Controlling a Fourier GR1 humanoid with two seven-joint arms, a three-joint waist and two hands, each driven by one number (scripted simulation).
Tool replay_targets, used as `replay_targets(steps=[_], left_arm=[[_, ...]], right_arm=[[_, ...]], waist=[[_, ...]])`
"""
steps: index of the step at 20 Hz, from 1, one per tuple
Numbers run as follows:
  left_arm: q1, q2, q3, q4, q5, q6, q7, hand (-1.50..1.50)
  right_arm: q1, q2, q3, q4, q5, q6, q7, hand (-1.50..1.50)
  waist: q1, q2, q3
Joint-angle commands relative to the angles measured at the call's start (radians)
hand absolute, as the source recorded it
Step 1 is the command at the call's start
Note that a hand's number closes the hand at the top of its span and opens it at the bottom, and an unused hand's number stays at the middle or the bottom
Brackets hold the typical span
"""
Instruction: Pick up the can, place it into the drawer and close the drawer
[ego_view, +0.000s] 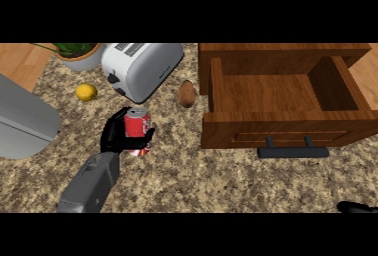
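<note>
A red can (137, 125) stands upright on the speckled counter (221, 185), left of the middle. My left hand (118, 136) is curled round it from the left, thumb across its lower front, hiding the can's left side. To the right, the wooden drawer (280, 131) is pulled open, its inside showing nothing, with a black handle (293, 151) on its front. Only a black tip of my right hand (357, 207) shows at the lower right edge, well away from the drawer.
A silver toaster (142, 67) lies behind the can. A yellow lemon (86, 92) sits to its left, and a brown oval object (187, 93) between toaster and drawer. A potted plant (80, 54) stands at the back left, a grey rounded object (22, 122) at the left edge.
</note>
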Motion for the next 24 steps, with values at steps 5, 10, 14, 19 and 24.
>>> replay_targets(steps=[5, 10, 14, 19, 24], left_arm=[[-0.101, -0.025, -0.015, -0.058, 0.024, 0.001, 0.088, 1.50], [-0.101, -0.071, -0.099, -0.254, 0.003, 0.090, 0.234, 1.50], [-0.169, -0.072, -0.201, -0.354, 0.036, 0.127, 0.367, 1.50], [-0.148, -0.072, -0.366, -0.561, 0.158, 0.236, 0.549, 1.50], [-0.336, -0.072, -0.314, -0.648, 0.101, 0.299, 0.747, 1.50]], right_arm=[[0.016, 0.013, 0.005, -0.030, 0.021, -0.010, 0.011, -1.50], [-0.010, -0.036, -0.050, -0.056, -0.035, -0.003, 0.071, -1.50], [-0.022, -0.030, -0.038, 0.017, 0.004, 0.003, 0.005, -1.50], [-0.039, -0.037, -0.040, -0.035, 0.004, -0.022, 0.074, -1.50], [-0.024, -0.004, -0.021, 0.011, 0.030, -0.018, 0.006, -1.50]], waist=[[0.006, -0.003, 0.001], [0.016, -0.009, 0.002], [0.015, -0.010, 0.002], [0.012, -0.011, 0.001], [0.014, -0.008, 0.002]])
